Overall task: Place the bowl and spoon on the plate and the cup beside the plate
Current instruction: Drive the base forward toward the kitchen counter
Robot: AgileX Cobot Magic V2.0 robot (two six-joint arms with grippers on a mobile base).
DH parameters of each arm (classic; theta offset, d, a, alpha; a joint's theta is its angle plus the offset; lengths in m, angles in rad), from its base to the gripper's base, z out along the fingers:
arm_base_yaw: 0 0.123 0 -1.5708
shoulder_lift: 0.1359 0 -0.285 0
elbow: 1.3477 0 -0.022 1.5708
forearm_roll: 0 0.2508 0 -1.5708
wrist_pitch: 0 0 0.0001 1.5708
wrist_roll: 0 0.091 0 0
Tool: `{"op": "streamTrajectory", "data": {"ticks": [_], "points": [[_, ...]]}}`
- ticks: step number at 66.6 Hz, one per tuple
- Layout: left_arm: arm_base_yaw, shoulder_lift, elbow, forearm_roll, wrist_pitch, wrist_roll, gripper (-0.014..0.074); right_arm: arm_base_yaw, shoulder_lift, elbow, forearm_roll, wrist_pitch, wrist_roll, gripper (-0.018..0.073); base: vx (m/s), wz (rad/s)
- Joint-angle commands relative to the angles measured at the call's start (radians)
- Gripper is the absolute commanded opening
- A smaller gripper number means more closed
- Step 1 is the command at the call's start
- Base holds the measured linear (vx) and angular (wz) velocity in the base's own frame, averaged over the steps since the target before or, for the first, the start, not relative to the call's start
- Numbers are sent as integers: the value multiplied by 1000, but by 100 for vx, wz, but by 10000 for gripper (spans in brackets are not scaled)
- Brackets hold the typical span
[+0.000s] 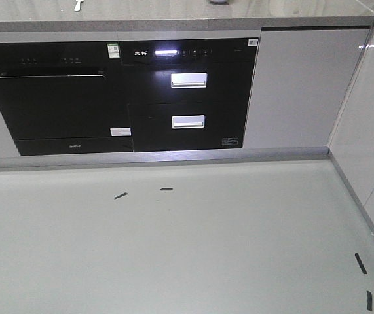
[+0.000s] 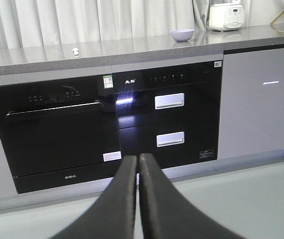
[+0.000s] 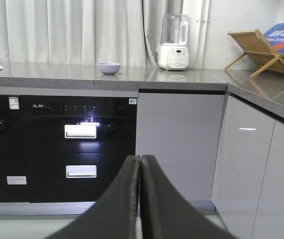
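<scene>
Left pincer (image 2: 138,158): black fingers pressed together, nothing between them, tips aimed roughly level at the lower cabinet fronts, well short of them, out over the floor. Right pincer (image 3: 140,158): likewise closed tip to tip and empty, pointing at the seam between the black drawer unit and a grey door. Neither touches anything.

Floor (image 1: 187,248) is pale grey-green and glossy. Bench (image 2: 132,52) is grey speckled stone, running across above and beyond both pincers and turning a corner far right of the right pincer. White curtains (image 2: 82,20) hang behind it.

Under the bench:
- Black appliance (image 2: 57,134) with a long bar handle, ahead-left of the left pincer.
- Drawer unit (image 2: 169,119), black with two silver handles and a lit panel, ahead and slightly right of the left pincer.
- Grey cabinet doors (image 3: 179,144), ahead-right of the right pincer.

On the bench:
- Wooden rack (image 3: 258,52), on the corner run, far up-right of the right pincer.
- White blender (image 3: 174,42), above and just right of the right pincer.
- Bowl (image 2: 182,35), lavender and upright, up-right of the left pincer and up-left of the right one.
- Spoon (image 2: 75,50), pale, up-left of the left pincer, well apart from the bowl.

Short dark tape marks (image 1: 120,195) lie on the floor.
</scene>
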Motion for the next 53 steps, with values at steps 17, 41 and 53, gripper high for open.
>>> {"op": "streamTrajectory", "data": {"ticks": [17,41,53], "points": [[-1,-17,30,-9,-76,-8,-6,-6,-11,13,-3,-71,-4,-5,3,2],[-1,-17,30,-9,-76,-8,-6,-6,-11,13,-3,-71,-4,-5,4,2],[-1,-17,30,-9,-76,-8,-6,-6,-11,13,-3,-71,-4,-5,6,3]]}}
